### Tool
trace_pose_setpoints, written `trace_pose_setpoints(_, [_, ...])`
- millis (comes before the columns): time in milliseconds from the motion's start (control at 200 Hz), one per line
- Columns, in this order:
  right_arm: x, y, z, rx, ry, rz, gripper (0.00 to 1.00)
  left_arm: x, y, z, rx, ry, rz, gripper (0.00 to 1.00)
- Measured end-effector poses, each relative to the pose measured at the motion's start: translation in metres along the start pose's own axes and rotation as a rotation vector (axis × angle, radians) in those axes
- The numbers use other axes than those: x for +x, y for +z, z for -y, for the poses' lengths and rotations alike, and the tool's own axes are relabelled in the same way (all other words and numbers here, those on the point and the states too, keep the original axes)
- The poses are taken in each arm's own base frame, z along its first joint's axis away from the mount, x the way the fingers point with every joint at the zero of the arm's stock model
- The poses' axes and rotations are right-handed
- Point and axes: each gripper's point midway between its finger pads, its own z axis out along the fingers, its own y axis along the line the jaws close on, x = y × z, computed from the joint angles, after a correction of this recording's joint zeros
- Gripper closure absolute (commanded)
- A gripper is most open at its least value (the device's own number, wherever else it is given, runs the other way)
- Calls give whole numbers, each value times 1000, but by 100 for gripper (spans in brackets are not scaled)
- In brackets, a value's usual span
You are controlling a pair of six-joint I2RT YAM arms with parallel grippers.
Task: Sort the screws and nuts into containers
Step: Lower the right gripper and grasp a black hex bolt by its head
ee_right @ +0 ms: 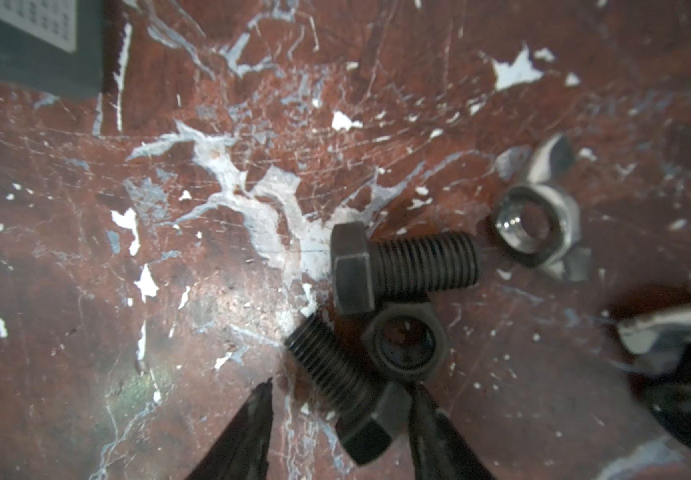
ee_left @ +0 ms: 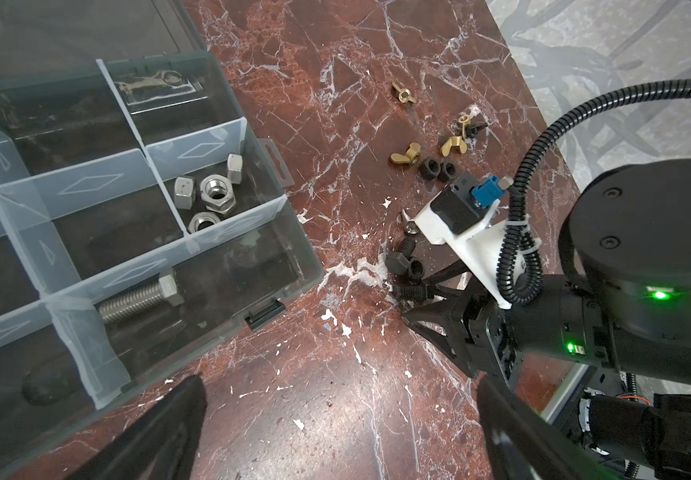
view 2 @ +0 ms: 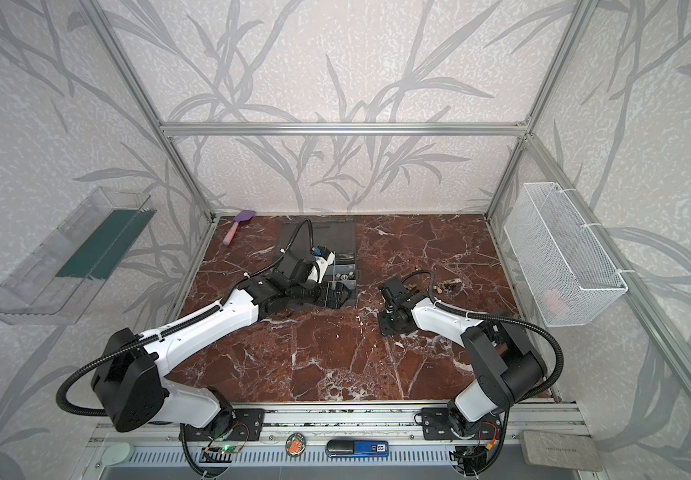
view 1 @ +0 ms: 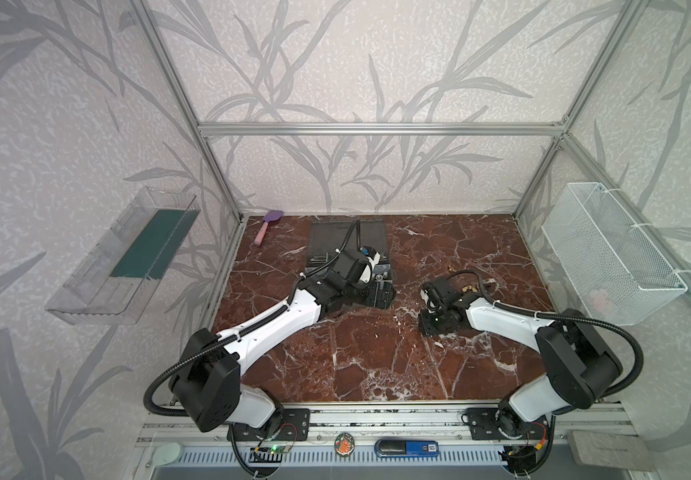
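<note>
One black screw (ee_right: 344,390) lies on the table (ee_right: 86,249) between my half-closed right fingers (ee_right: 244,436), not yet pinched; I should close squarely on its threads, sparing the nut (ee_right: 406,340). Left fingers (ee_left: 157,436) gape by the containers (ee_left: 290,224).

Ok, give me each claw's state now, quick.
Left claw: open wide, empty.
Right claw: open, straddling a black screw, gap on one side, not clamped yet.
</note>
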Motion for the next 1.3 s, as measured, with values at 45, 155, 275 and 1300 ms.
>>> trace_pose_setpoints(45, [-3,1,0,4,-5,4,49,0,0,0,0,0,0,1])
trace_pose_setpoints(155, [-6,2,1,13,-13,9,55,2,0,-1,-3,0,-6,1])
trace_pose_setpoints(275, [-9,4,1,22,-17,12,59,2,0,-1,-4,-1,-8,1])
trace_pose_setpoints(1300, [-32,9,-17,42,-82,1,93,1,2,-11,-61,37,-13,1])
